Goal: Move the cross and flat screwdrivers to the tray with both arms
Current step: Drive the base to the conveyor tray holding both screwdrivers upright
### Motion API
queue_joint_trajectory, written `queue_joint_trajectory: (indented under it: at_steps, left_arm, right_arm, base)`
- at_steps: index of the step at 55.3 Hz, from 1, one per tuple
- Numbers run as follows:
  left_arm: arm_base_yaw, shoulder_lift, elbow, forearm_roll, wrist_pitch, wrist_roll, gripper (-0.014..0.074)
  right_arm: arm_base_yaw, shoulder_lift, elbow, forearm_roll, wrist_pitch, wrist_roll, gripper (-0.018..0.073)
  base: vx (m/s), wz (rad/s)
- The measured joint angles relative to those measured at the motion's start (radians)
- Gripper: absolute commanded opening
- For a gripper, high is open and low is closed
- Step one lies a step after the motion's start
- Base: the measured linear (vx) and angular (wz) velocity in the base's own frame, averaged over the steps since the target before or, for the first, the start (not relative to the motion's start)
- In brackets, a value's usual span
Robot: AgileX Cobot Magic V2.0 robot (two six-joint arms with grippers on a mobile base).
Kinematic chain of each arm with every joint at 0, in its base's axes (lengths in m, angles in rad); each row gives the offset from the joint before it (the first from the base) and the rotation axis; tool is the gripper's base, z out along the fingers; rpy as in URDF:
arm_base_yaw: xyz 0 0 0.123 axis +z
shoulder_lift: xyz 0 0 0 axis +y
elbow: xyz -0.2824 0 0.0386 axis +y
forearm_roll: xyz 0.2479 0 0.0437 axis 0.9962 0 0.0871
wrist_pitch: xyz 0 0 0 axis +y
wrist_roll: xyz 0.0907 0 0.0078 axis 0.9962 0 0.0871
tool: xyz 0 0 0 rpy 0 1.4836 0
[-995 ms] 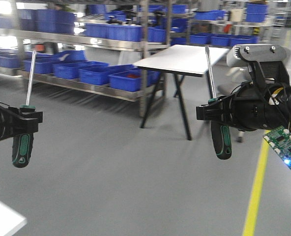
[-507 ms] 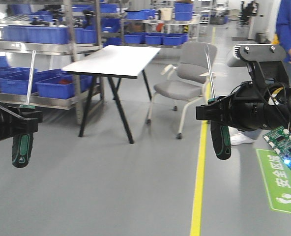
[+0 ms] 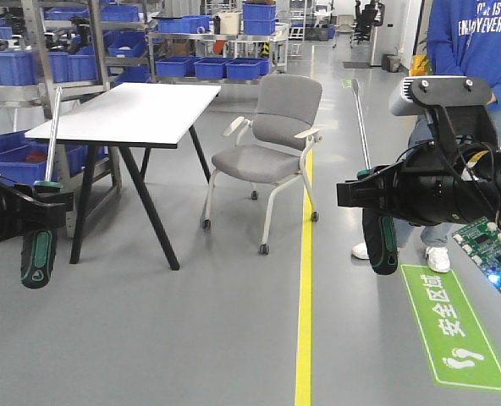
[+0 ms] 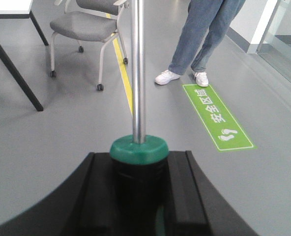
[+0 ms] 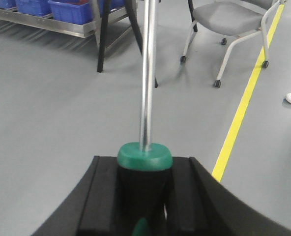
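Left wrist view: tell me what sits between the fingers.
A screwdriver: its green collar and steel shaft stick out from the left gripper's black fingers. The handle lower down is covered by them here.

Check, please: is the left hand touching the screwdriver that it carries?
Touching. The left wrist view shows the left hand closed on the screwdriver: its black jaws press both sides of the handle below the green collar, with no gap.
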Motion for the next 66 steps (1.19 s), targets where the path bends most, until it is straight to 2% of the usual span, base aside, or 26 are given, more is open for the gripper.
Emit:
queue_joint_trajectory:
  at_steps: [30,66]
  left_arm:
    - [0.0,0.008,0.0,0.0,0.001,0.0,0.0003]
    - [0.0,0.008,0.0,0.0,0.001,0.0,0.0003]
  right_arm:
    - [-0.002,0.0,0.0,0.0,0.0,0.0,-0.0008]
    - [-0.002,0.0,0.0,-0.001,0.002,0.0,-0.0008]
  base:
    - [0.53,0.16]
    - [0.59,0.68]
